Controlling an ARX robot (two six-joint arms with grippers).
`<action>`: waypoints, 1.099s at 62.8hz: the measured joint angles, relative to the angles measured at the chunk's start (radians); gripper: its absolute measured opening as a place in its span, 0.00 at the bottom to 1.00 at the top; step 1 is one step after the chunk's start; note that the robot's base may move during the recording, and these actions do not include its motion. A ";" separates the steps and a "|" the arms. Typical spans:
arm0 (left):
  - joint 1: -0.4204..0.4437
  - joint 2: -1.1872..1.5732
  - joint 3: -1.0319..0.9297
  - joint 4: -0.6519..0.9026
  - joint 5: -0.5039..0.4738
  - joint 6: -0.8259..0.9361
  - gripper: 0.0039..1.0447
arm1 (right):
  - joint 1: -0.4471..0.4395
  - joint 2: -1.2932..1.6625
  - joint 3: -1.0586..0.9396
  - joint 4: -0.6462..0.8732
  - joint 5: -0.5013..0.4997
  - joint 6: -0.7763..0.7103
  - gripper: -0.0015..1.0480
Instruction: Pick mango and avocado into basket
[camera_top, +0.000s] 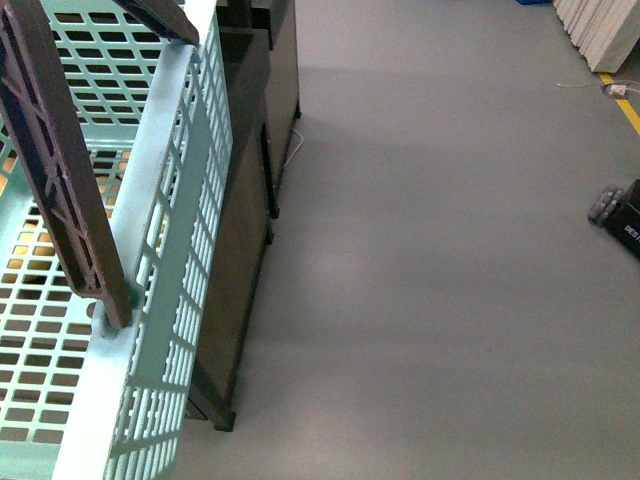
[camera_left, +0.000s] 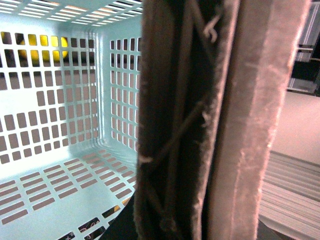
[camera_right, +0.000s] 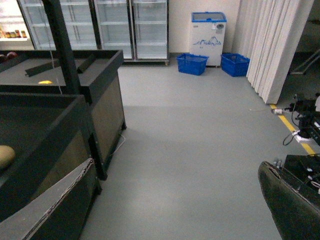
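1. in the front view, a pale teal basket (camera_top: 185, 250) with slotted walls and floor is seen at the left, close under the camera.
2. its brown ribbed handle (camera_top: 60, 160) is raised and stands tilted, with its foot pinned at the basket's rim.
3. just beside the basket, on its right, a dark display stand (camera_top: 245, 200) is set on a grey floor (camera_top: 430, 250) that fills the rest of the view.
4. black equipment (camera_top: 620, 215) is cut off at the right edge; white panels (camera_top: 600, 30) and a yellow floor line (camera_top: 628, 110) are seen in the far right corner.
5. in the left wrist view, the handle is shown very close and fills the middle, with the basket's inner wall (camera_left: 100, 90) behind it.
6. a yellow rounded thing (camera_left: 42, 47) is glimpsed through the wall's slots, outside the basket; it is too hidden to be named as the mango.
7. a pale fuzzy-edged band (camera_left: 260, 125) runs alongside the handle; whether it belongs to the left pincer, and whether that pincer is open or closed, cannot be told.
8. in the right wrist view, dark produce bins (camera_right: 100, 95) are seen, with a small yellow item (camera_right: 45, 82) in the farther one and a tan rounded thing (camera_right: 5, 156) cut off in the nearer one.
9. glass-door fridges (camera_right: 130, 25), a white chest freezer (camera_right: 207, 35), blue crates (camera_right: 192, 64) and a white curtain (camera_right: 270, 45) line the far side.
10. a dark rounded shape (camera_right: 290, 205) sits at the near edge; whether it is part of the right pincer cannot be told, nor can that pincer's state.
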 joint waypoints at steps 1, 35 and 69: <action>0.000 0.000 0.000 0.000 0.000 0.000 0.14 | 0.000 0.000 0.000 0.000 0.000 0.000 0.92; 0.001 0.000 0.000 0.000 -0.001 0.000 0.14 | 0.000 -0.001 0.000 0.000 -0.003 0.000 0.92; 0.001 0.000 0.000 0.000 0.000 0.000 0.14 | 0.000 0.000 0.000 0.000 0.000 0.000 0.92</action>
